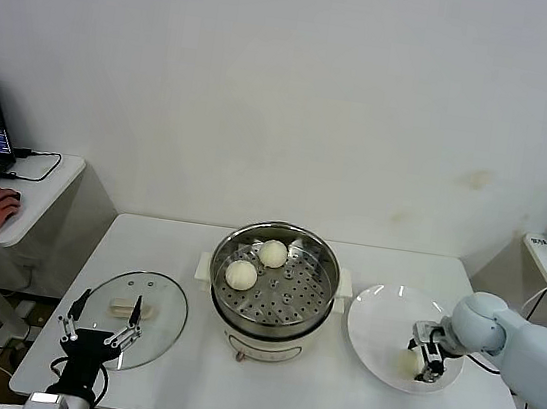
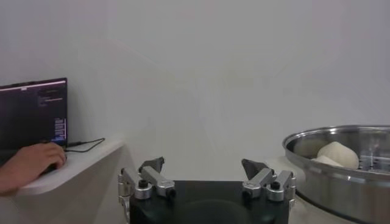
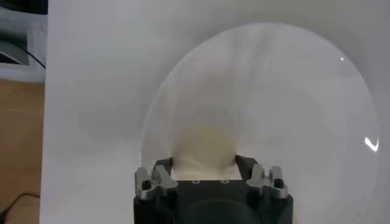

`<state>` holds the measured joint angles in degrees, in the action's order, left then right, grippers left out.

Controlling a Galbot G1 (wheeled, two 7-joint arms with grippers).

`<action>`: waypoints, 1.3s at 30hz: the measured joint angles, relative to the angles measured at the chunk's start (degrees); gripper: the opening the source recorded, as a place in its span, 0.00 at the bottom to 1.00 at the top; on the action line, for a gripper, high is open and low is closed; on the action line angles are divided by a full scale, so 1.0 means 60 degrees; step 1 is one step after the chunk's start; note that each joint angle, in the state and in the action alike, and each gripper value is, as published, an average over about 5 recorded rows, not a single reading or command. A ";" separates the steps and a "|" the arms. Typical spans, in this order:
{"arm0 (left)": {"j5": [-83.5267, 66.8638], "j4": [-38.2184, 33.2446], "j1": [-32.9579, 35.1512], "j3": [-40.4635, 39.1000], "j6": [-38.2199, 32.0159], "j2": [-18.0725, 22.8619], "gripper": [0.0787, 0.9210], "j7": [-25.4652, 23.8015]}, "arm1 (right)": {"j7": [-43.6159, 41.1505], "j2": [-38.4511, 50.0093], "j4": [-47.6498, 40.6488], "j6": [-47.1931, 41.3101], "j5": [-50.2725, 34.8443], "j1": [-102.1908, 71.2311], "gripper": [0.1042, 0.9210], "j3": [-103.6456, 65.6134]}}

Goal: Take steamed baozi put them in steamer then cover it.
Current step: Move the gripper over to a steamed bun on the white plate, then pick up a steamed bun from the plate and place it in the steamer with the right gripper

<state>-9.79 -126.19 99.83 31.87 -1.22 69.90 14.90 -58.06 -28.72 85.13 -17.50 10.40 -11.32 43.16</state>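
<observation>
**K:** White table (image 1: 348,401) against a bare white wall. What's where?

**M:** Steamer (image 1: 273,287) mid-table, uncovered. Two baozi already on its perforated tray, far-left part: one (image 1: 273,254) toward the wall, one (image 1: 241,275) nearer the rim. Glass lid (image 1: 165,303) lies flat on the table to the steamer's left. White plate (image 1: 379,324) to its right.

**K:** Active arm?

**M:** Right. Right gripper (image 1: 417,363) is down on the plate at a third baozi (image 1: 406,362). Right wrist view has the bun (image 3: 204,146) sitting between the two fingers (image 3: 161,171), both close against its sides. Looks like a clamp on the bun, but I can't confirm firm contact. Bun is on the plate, not lifted.

**K:** Fourth bun?

**M:** Can't find one in any view.

**K:** Left arm?

**M:** Left gripper (image 1: 99,323) hovers at the near edge of the lid, fingers spread wide, holding nothing. Idle.

**K:** Geometry for the next move?

**M:** Steamer lies to the left of the right gripper, just beside the plate. Bun is round, so no long axis to worry about. Open tray area is on the near and right side, closest to this arm. I'd go up, left over the rim, drop there. Risk is clipping the rim if the lift is shallow. Lid is on the left arm's side, so covering falls to it.
</observation>
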 measured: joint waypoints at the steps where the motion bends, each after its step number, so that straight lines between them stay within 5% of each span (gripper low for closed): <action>1: 0.0000 -0.0005 0.0000 0.0001 -0.0001 -0.0001 0.88 0.0001 | 0.0003 -0.0003 -0.0001 0.0006 0.0009 -0.0014 0.61 -0.0028; 8: -0.0001 -0.0014 -0.0012 -0.0005 -0.0007 -0.0008 0.88 0.0006 | -0.0039 0.0090 0.0083 0.0052 -0.0042 0.0093 0.54 -0.0111; 25: -0.0013 0.0069 -0.0218 -0.0182 -0.0001 -0.0140 0.88 0.0004 | -0.0679 0.0551 0.0565 0.0294 -0.1640 0.3574 0.54 0.0980; 39: -0.0048 0.0087 -0.0318 -0.0087 -0.0022 -0.0128 0.88 0.0021 | -0.0404 -0.1775 0.0575 0.0572 -0.3634 0.7524 0.55 0.3148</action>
<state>-10.08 -125.67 97.92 31.35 -1.35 69.14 15.03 -60.48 -39.37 88.58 -14.07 -11.41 33.83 62.05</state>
